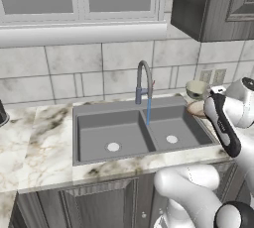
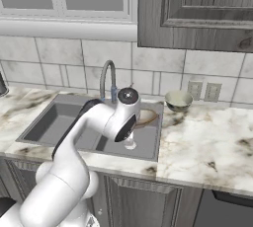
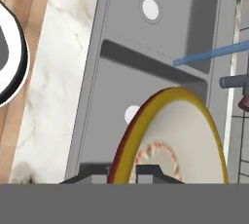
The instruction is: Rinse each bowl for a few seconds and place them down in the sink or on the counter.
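My gripper (image 3: 121, 172) is shut on the rim of a bowl (image 3: 175, 135), cream inside with a yellow edge and a red-brown outside. The bowl is tilted on edge over the right basin of the grey sink (image 3: 160, 62). That held bowl (image 1: 197, 108) hangs at the basin's right side, partly behind my hand, and it (image 2: 146, 117) also peeks out beyond my wrist. A thin blue water stream (image 1: 148, 110) falls from the faucet (image 1: 144, 76), left of the bowl and apart from it. A second bowl (image 1: 196, 89) stands upright on the counter (image 1: 44, 138) by the wall.
The second bowl (image 2: 178, 100) sits just right of the sink rim (image 2: 148, 154), below two wall outlets (image 2: 212, 92). A dark object (image 1: 2, 114) stands at the counter's far left. Upper cabinets (image 2: 197, 9) hang over the right counter (image 2: 207, 137).
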